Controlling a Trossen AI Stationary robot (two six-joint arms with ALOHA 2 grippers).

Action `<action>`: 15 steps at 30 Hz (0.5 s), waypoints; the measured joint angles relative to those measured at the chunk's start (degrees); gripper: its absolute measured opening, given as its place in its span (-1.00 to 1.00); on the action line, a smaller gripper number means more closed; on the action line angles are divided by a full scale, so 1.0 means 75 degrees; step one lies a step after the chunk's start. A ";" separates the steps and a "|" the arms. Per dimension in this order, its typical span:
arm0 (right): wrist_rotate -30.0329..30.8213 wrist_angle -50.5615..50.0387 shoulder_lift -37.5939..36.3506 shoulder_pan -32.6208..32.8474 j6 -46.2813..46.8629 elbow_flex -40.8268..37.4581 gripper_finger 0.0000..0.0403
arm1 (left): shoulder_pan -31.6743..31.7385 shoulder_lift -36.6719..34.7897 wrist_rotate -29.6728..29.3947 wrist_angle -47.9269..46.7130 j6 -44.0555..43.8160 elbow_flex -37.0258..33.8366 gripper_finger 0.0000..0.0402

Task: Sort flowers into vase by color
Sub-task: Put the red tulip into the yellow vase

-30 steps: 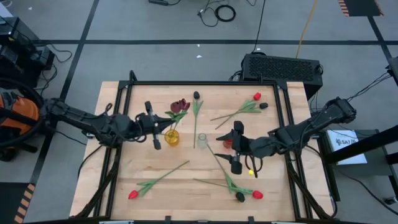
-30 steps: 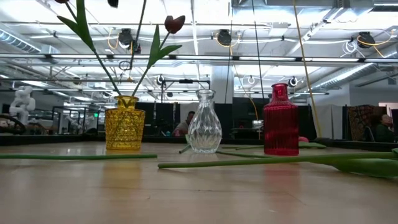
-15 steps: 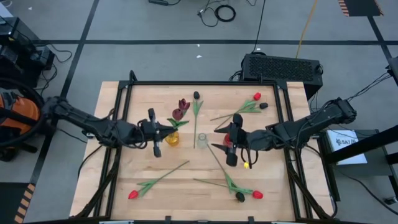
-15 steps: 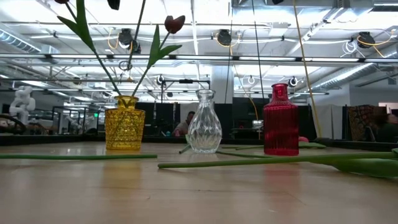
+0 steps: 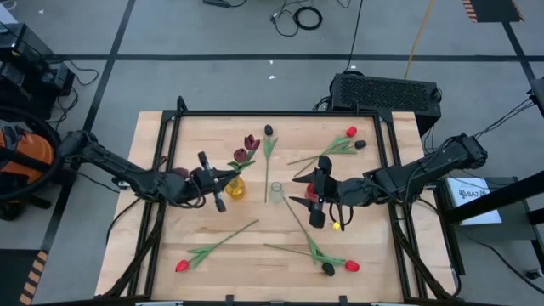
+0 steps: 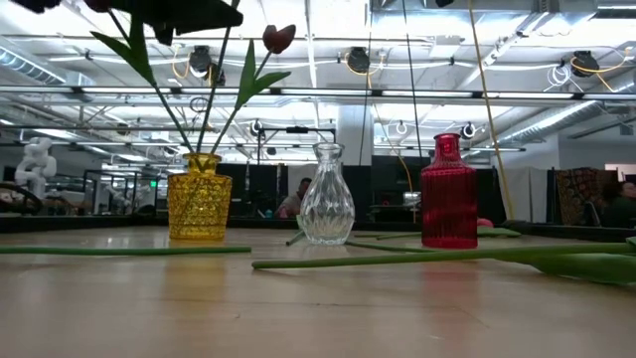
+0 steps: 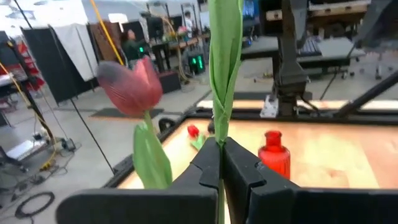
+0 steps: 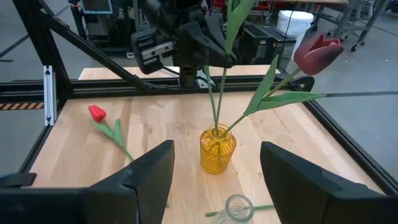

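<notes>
Left gripper point(image 7: 219, 163) pinches a tulip stem point(image 7: 224, 62) above the yellow vase point(image 5: 235, 188) (flower head cropped); right gripper point(image 8: 214, 180) gapes empty nearby. Three vases.

You have three vases in a row mid-table: yellow vase point(image 5: 235, 189), clear vase point(image 5: 275, 191), red vase point(image 5: 311, 195); the gaps between them stay narrow; stems point(image 6: 217, 75) fan above the yellow one, with the left gripper point(image 5: 223, 179) clamped among them; loose tulips point(image 5: 212, 248) clutter the table toward six o'clock and one o'clock.
</notes>
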 joint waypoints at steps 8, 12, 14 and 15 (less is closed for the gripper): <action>0.0002 -0.0017 0.0000 -0.0003 -0.0104 0.0000 0.14 | 0.0123 -0.0003 0.0000 0.0666 0.0253 -0.0403 -0.98; 0.0002 -0.0023 0.0000 -0.0003 -0.0126 0.0000 0.15 | 0.0132 -0.0003 0.0056 0.0663 0.0209 -0.0468 -0.95; 0.0002 -0.0023 0.0000 -0.0003 -0.0136 0.0001 0.15 | 0.0130 -0.0003 0.0065 0.0660 0.0191 -0.0509 -0.91; 0.0002 -0.0023 0.0000 -0.0003 -0.0136 0.0000 0.15 | 0.0130 -0.0003 0.0078 0.0660 0.0188 -0.0538 -0.89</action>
